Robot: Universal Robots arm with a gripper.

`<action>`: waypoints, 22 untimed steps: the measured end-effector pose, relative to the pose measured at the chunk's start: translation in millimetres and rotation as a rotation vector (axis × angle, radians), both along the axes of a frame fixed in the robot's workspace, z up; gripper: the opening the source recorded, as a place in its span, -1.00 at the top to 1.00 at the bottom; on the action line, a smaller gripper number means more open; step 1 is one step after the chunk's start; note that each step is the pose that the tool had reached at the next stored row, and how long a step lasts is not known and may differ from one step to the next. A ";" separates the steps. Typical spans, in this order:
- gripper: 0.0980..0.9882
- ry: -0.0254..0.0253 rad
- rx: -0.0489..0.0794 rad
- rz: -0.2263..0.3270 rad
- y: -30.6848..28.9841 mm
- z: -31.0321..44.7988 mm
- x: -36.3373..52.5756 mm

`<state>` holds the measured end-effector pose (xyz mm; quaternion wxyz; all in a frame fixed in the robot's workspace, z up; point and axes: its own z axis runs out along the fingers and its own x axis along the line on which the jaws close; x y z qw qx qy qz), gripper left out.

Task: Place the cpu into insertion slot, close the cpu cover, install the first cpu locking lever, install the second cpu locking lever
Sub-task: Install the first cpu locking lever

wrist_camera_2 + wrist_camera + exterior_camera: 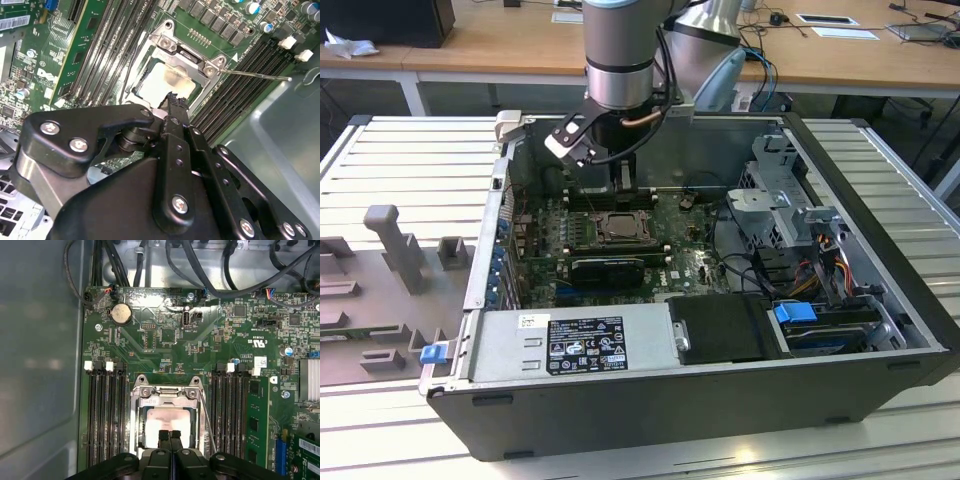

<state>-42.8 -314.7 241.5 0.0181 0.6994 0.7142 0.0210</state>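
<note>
Open case (pixel 670 410) with the board (pixel 165 340) lying flat inside; the arm (pixel 618 50) reaches down into it in the exterior view. State of the gripper (pixel 170 435): fingers pressed together with nothing seen between them, tips just over the cpu (pixel 167 421) near one edge; contact cannot be told. Position of the cpu: seated flat in the slot (pixel 620 228), its pale face showing through the cut-out of the cover (pixel 150 402). Position of the cover: appears laid down over the slot, framing the chip on all sides; judged closed. One lever (pixel 255 75): a thin bright rod hinged at a corner of the slot, its long axis running out from that corner across the neighbouring memory slots (pixel 235 95) toward the case wall; judged free, not latched. A dark thin wire (pixel 127 65) curves along the opposite side of the slot; it may be the other lever, state unclear. Key relation: the chip lies straight under the fingertips, and the free rod lies off to one side of them, beside the slot. Progress, judged: chip in, cover down, levers not fastened.
</note>
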 end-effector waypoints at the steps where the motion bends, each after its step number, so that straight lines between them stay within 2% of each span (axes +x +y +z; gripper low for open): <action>1: 0.98 0.0000 0.000 0.000 0.0 0.6 0.0; 3: 0.98 0.0000 0.000 0.000 0.0 2.4 0.0; 8: 0.98 0.0000 -0.001 0.000 0.0 12.9 0.0; 12: 0.98 0.0000 -0.002 0.000 0.0 26.0 0.0; 15: 0.98 0.0001 -0.003 0.000 0.0 44.9 0.0; 16: 0.98 0.0002 -0.003 0.000 0.0 48.8 0.0; 22: 0.98 0.0002 -0.004 0.122 0.0 48.3 0.0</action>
